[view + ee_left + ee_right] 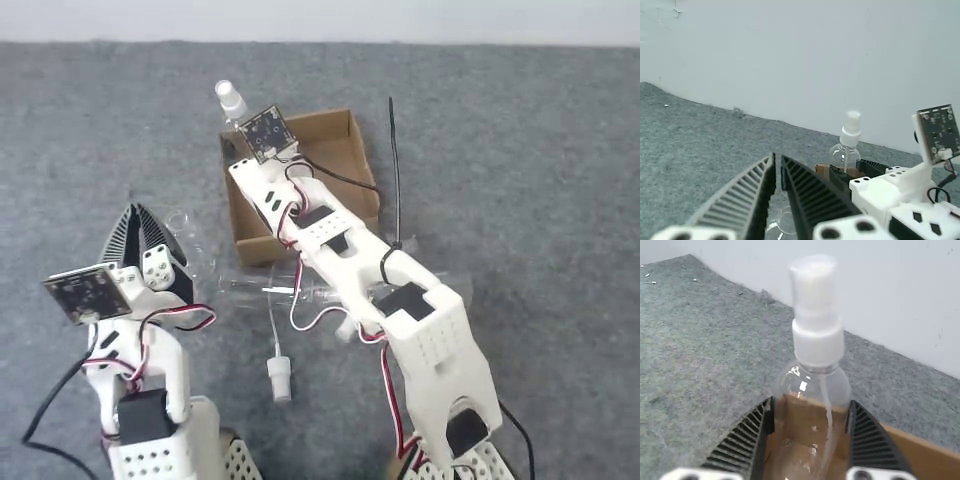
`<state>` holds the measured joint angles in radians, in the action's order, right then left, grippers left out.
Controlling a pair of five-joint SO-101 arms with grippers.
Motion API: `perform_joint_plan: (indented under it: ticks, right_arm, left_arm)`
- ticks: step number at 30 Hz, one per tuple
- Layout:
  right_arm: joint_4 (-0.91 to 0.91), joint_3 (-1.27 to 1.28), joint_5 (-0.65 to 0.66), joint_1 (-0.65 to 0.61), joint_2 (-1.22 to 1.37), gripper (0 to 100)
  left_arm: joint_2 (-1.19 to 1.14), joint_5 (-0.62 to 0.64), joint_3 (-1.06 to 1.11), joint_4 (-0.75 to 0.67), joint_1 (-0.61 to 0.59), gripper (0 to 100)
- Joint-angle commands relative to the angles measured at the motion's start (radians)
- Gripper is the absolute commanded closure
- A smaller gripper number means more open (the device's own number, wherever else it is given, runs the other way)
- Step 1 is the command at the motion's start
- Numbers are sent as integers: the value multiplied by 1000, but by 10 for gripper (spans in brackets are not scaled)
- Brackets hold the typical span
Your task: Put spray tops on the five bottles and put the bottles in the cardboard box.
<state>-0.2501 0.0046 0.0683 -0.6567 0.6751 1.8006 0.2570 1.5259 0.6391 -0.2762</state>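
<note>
Boxing step | capped bottle (815, 385) between right gripper's opening fingers at cardboard box (335, 150) far-left corner | left gripper (777, 160) closed together, empty | release under way.

In the high view, the left arm (150, 400) at seven o'clock and the right arm (420, 330) at five o'clock are white plastic with black servo blocks. Red, white and black wires (294, 300) loop along them. The fingers (740, 200) are black, ribbed and tapered.
</note>
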Motion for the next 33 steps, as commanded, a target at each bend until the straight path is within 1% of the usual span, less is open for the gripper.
perform_joint_plan:
  ticks: [1,3,7,9,29,33]
  right_arm:
    - [-5,52,-3,15,-105,835]
    - [-5,87,-3,15,-139,834]
    - [-5,141,-6,22,-182,777]
    - [-5,161,-8,24,-199,765]
    - [-5,407,-3,25,-460,767]
    - [-5,457,-3,27,-530,768]
  left_arm:
    - [23,2,-10,-32,-5,985]
    - [23,2,-10,-32,-5,985]
    - [23,2,-10,-32,-5,985]
    - [23,2,-10,-32,-5,985]
    - [23,0,-8,-31,-6,985]
    - [25,6,-16,-34,-66,985]
